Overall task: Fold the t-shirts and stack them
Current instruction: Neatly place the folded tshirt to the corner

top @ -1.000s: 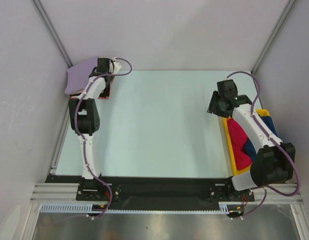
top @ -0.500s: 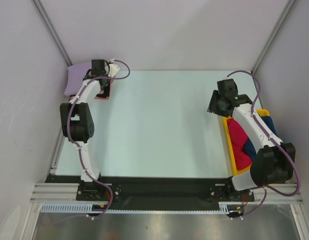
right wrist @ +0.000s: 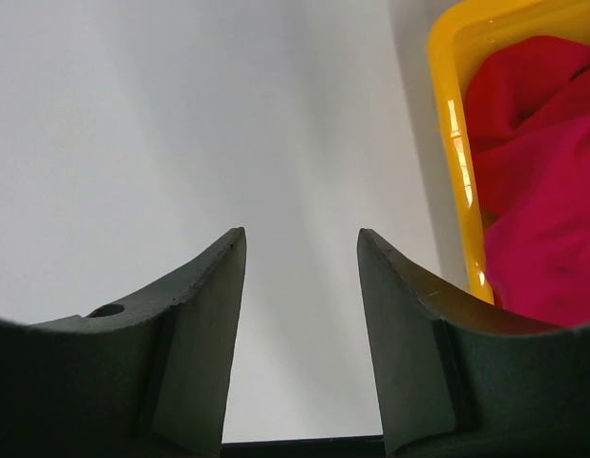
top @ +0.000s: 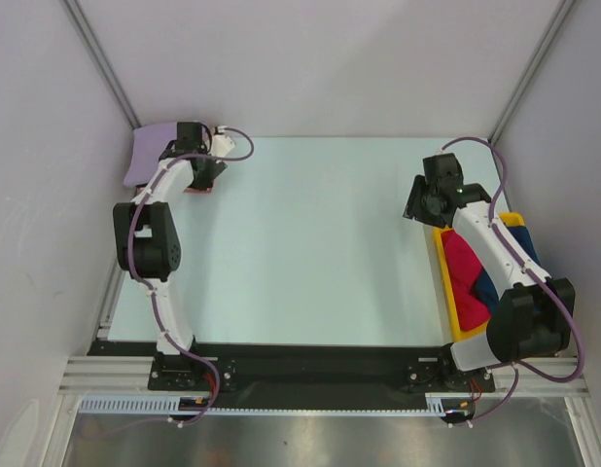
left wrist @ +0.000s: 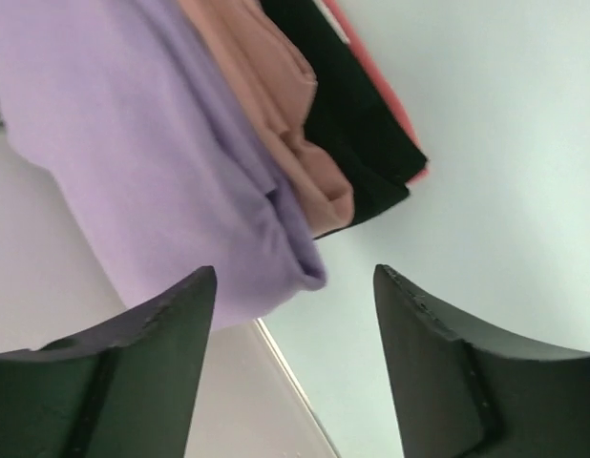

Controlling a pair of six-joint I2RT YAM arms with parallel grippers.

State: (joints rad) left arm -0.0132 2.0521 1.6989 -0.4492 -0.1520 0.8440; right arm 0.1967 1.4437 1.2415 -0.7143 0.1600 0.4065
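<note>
A stack of folded t-shirts lies in the far left corner. From the top it holds a lavender shirt [top: 145, 148] [left wrist: 133, 143], a salmon pink one [left wrist: 276, 86], a black one [left wrist: 357, 134] and a red edge [left wrist: 411, 129] at the bottom. My left gripper [top: 201, 167] [left wrist: 295, 272] hovers open just off the stack's edge, nothing between its fingers. My right gripper [top: 419, 206] [right wrist: 302, 234] is open and empty over bare table beside the yellow bin. A red shirt [top: 461, 265] [right wrist: 534, 143] and a dark blue shirt [top: 487, 288] lie crumpled in the bin.
The yellow plastic bin [top: 444, 284] [right wrist: 446, 124] stands at the table's right edge under the right arm. White walls close in on the left, far and right sides. The pale table [top: 310, 243] spreads between the two arms.
The left gripper has opened and let go of the lavender shirt on the stack. The right arm has stayed where it was.
</note>
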